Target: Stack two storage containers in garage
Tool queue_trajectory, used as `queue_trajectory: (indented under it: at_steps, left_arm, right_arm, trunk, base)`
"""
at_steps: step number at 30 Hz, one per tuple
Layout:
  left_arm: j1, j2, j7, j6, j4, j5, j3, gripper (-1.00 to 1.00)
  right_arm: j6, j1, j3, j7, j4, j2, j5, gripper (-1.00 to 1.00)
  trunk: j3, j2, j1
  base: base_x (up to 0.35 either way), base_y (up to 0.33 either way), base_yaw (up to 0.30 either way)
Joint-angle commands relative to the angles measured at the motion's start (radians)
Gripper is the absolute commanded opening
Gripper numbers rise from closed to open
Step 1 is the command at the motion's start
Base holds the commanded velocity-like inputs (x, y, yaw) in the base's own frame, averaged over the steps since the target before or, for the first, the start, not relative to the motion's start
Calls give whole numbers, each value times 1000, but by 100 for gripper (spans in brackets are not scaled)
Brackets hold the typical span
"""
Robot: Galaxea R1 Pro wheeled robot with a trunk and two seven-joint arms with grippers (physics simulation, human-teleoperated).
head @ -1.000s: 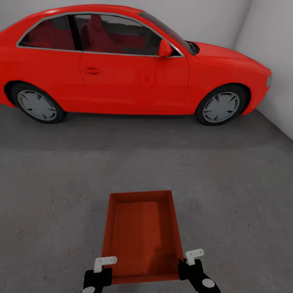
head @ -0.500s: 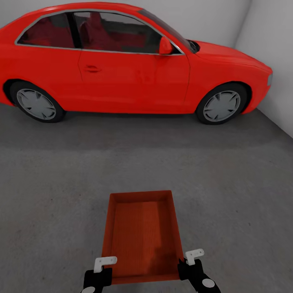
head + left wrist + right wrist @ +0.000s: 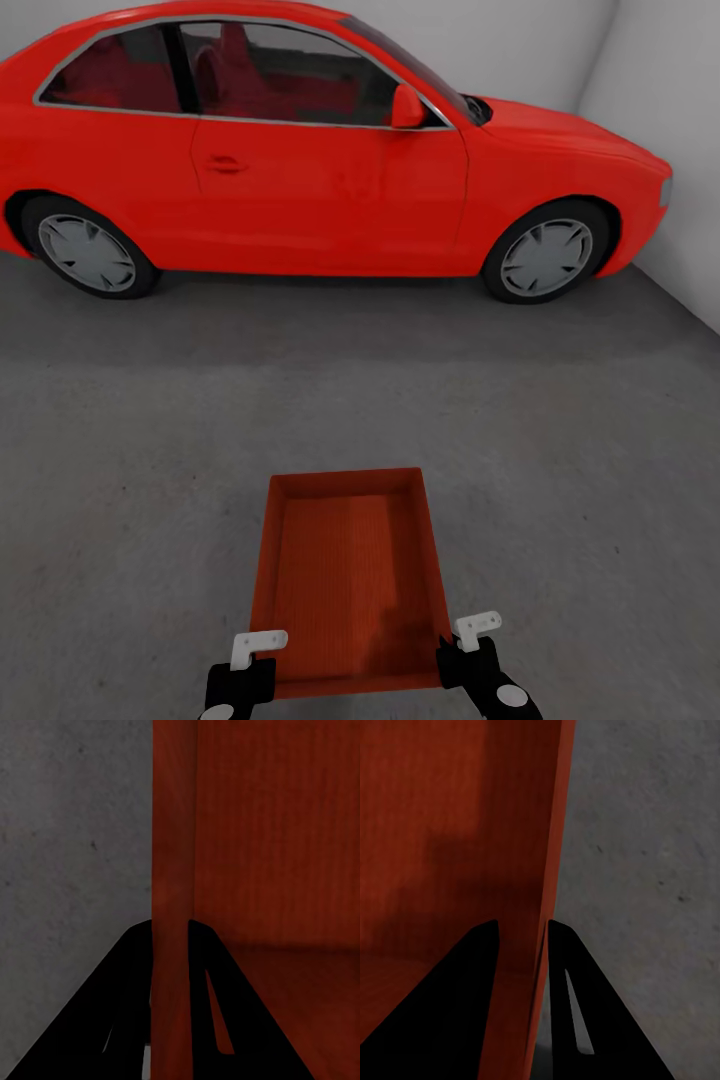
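Gripping container (image 3: 347, 580) walls, left claw (image 3: 252, 652), right claw (image 3: 470, 632); long axis toward car (image 3: 300, 150).

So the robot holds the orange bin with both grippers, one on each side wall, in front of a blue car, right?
Nearly. Both the left gripper and the right gripper do clamp the side walls of the orange bin, but the car is red, not blue, as the head view shows.

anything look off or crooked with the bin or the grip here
Nothing stands out. The orange bin sits level and empty, held between the left gripper and right gripper, each pinching a side wall. The concrete floor and the red car behind look ordinary.
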Motion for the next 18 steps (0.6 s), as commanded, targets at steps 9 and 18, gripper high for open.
queue_trajectory:
  at_steps: [9,18]
  left_arm:
    - [0,-24,-19,5,0,70,-3,-100]
    - [0,-22,-19,4,0,70,-3,-100]
  right_arm:
    - [-46,0,-9,-37,-5,1,-57,-100]
    - [-46,0,-9,-37,-5,1,-56,-100]
  trunk:
    - [-29,-64,35]
    - [-57,-127,69]
  base:
    - [0,0,0]
    - [0,0,0]
